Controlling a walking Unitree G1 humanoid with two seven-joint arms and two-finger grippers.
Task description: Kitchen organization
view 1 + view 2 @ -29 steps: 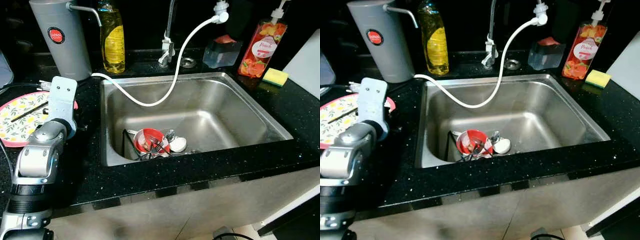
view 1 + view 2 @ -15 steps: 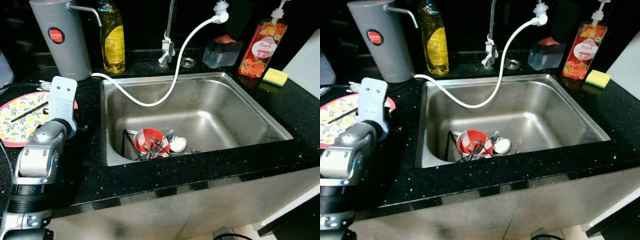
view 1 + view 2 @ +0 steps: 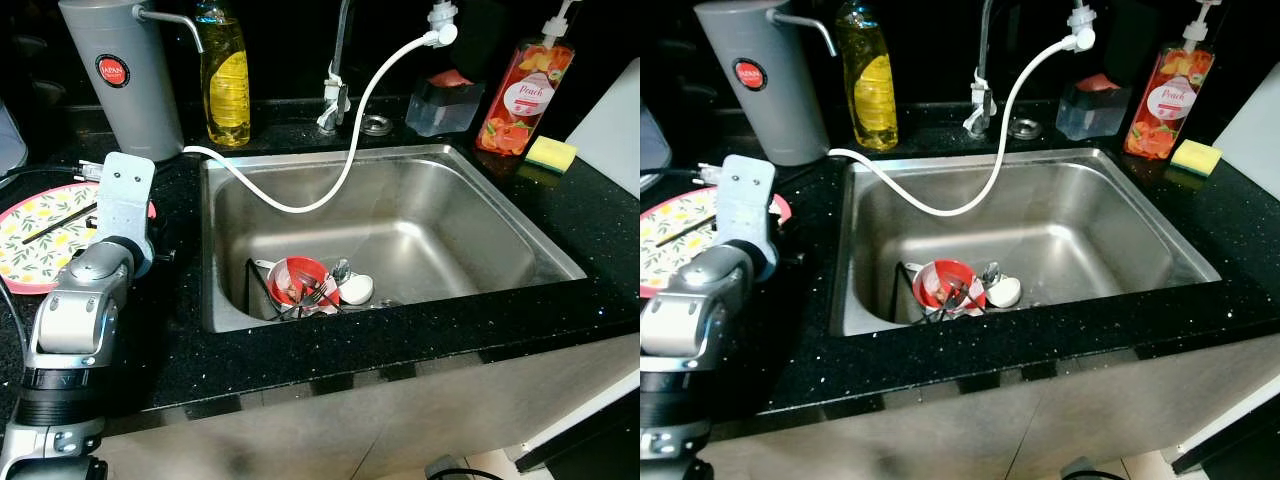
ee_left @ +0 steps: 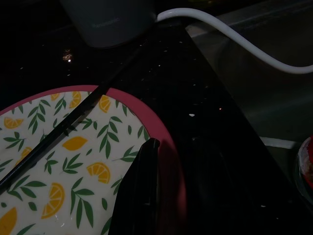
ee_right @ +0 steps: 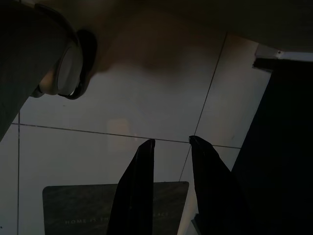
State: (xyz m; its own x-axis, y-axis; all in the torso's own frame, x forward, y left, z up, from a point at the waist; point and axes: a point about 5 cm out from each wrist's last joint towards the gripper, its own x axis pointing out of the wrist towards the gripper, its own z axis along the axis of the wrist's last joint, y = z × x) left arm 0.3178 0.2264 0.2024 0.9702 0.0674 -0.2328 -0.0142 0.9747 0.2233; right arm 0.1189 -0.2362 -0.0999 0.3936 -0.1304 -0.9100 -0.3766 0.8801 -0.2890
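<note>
The left gripper point(image 4: 146, 161) hangs over the right rim of the lemon-patterned plate point(image 4: 58, 161) on the black counter point(image 3: 180, 330) left of the sink; one black finger point(image 4: 142, 191) can be made out, so I cannot tell whether it is parted or closed. A dark chopstick point(image 4: 63, 127) lies slantwise across the plate. The right gripper point(image 5: 168, 147) hangs idle over the tiled floor point(image 5: 122, 107), its two fingers a little apart and holding nothing. In the steel sink point(image 3: 480, 200), at the near left corner, sit a red bowl point(image 3: 297, 280) with a fork point(image 3: 318, 293) and a white piece just right of them. A white hose point(image 3: 340, 170) loops from the far right across the sink to the grey canister point(image 3: 120, 75) at the far left. Beside the canister stands a yellow soap bottle point(image 3: 227, 75); at the far right stand a peach soap dispenser point(image 3: 520, 95) and a yellow sponge point(image 3: 551, 153).
</note>
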